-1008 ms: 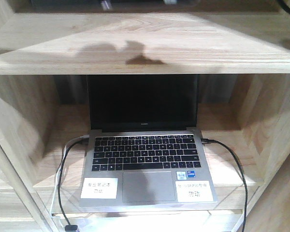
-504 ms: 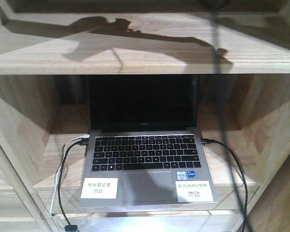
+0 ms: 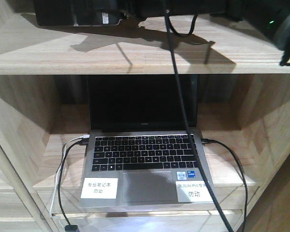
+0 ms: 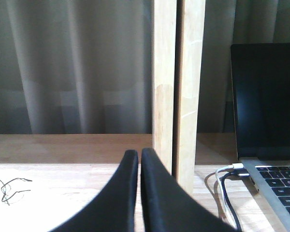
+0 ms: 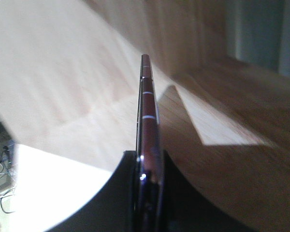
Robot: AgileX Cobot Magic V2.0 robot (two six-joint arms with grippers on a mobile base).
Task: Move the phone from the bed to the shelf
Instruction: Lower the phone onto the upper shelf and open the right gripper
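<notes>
Left pincer (image 4: pixel 139 159): black fingers pressed together, tips touching, nothing between them; held low and level over a pale wooden board, pointing toward a wooden upright post (image 4: pixel 178 92) with grey curtains (image 4: pixel 77 63) behind. Right of the post, an open grey laptop (image 4: pixel 268 121) with cables (image 4: pixel 224 193) plugged into its near left side.

In the front view, upper shelf (image 3: pixel 135 53) spanning the frame, thick pale plank with visible grain. On its far edge, dark arm hardware (image 3: pixel 135 9) reaching in from the top, shadow cast across the board. A black cable (image 3: pixel 179 96) hanging down from it, crossing in front of the laptop (image 3: pixel 145 145) in the compartment below. White labels on the laptop's palm rest, left and right of the trackpad.

Right pincer (image 5: pixel 147 169): pinching the phone (image 5: pixel 147 116) at its near end, one finger on each flat face. Phone seen edge-on, standing on its thin side, pinkish rim facing up, long axis pointing away from the pincer toward the far side of the shelf. Held above the light wood plank (image 5: pixel 63 87); contact with the board cannot be told. Right arm stretched forward, roughly level with the board.
</notes>
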